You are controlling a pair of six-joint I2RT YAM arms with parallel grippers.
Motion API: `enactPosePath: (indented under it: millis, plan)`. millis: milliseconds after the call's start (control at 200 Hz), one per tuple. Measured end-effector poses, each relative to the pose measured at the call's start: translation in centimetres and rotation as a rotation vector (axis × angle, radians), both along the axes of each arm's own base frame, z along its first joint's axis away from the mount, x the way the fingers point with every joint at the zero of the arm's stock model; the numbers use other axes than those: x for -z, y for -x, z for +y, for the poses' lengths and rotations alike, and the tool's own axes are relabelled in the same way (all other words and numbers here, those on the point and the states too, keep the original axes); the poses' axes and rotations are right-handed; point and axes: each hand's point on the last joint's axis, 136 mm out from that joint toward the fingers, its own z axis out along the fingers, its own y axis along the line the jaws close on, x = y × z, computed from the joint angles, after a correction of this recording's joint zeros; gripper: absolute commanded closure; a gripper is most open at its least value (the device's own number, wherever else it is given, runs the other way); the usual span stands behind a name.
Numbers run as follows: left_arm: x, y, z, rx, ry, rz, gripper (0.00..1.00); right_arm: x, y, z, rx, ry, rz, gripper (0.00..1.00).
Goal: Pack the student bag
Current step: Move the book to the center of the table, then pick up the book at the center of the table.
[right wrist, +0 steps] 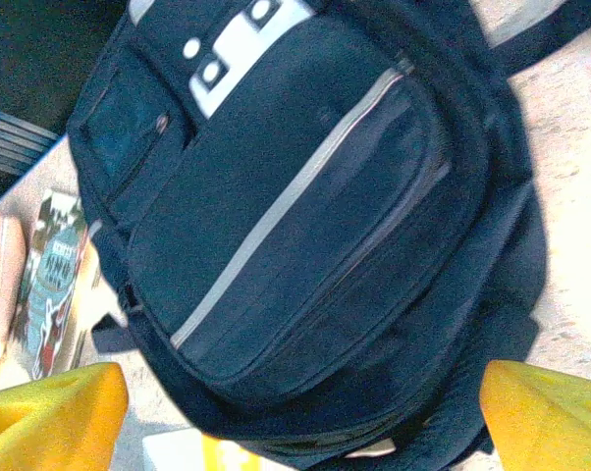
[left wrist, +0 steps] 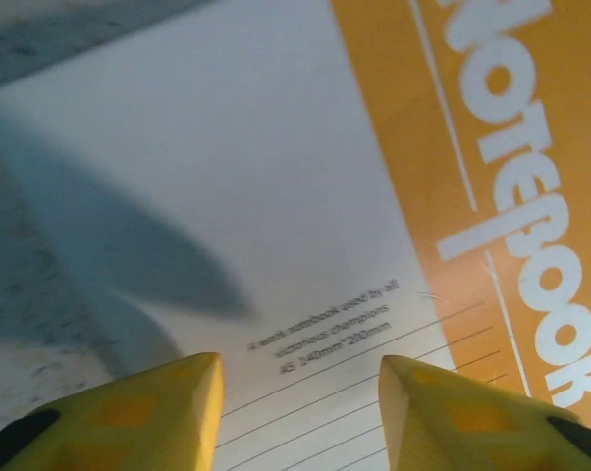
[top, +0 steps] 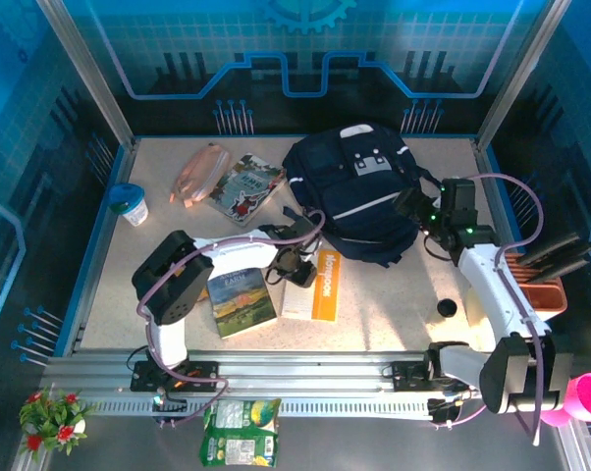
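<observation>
At the near edge, below the arms' mounting rail, lies a green and yellow printed snack packet. On the pale speckled table, just ahead of the left arm's base, a hardcover book with a green landscape cover lies flat. A thin white notebook with a broad orange band and white lettering lies close beside it on the right. The left gripper points down at this notebook. Its yellow fingers stand apart with nothing between them, and the printed cover shows through the gap; whether the tips touch the paper I cannot tell. A small black round object sits alone on the right side of the table, near the right arm. Further back, the right gripper faces the student bag, a large dark navy fabric backpack with a thin white stripe and a white patch. Its jaws are spread wide and clear of the fabric. The bag lies flat, front side up, at the far centre-right of the table, its near end just beyond the notebook. Left of it are a colourful illustrated book and a pink pencil pouch that overlaps the book's left edge. A small white cup with a blue lid stands near the left wall.
</observation>
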Motion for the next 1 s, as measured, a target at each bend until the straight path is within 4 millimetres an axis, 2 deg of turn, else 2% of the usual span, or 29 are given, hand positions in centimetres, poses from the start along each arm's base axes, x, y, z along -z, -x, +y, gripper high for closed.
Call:
enactPosePath:
  millis: [125,260,340,425,550,730,1000]
  plan:
    - [-3.1,-1.3,0.6,-0.106,0.085,-0.033,0.39,0.5,0.2,3.7,-0.122,0.012,0.029,0.04]
    - [-6.1,-3.1,2.6,-0.249,0.197,-0.055,0.34,1.8,1.4,8.4,-0.271,0.021,0.076,0.04]
    - [-6.1,-3.6,4.1,-0.329,0.237,-0.026,0.34,3.2,2.6,11.4,-0.360,0.026,0.120,0.07]
    - [-5.1,-3.4,5.3,-0.398,0.253,0.030,0.34,5.0,3.9,14.1,-0.444,0.042,0.174,0.11]
    - [-4.2,-2.7,5.3,-0.435,0.275,0.094,0.37,8.0,5.7,17.2,-0.529,0.068,0.263,0.15]
    - [-2.9,-2.2,4.4,-0.448,0.299,0.166,0.41,10.8,6.9,19.5,-0.590,0.099,0.344,0.18]
    - [-0.7,-1.5,4.0,-0.462,0.288,0.250,0.47,13.9,7.3,20.2,-0.599,0.085,0.436,0.24]
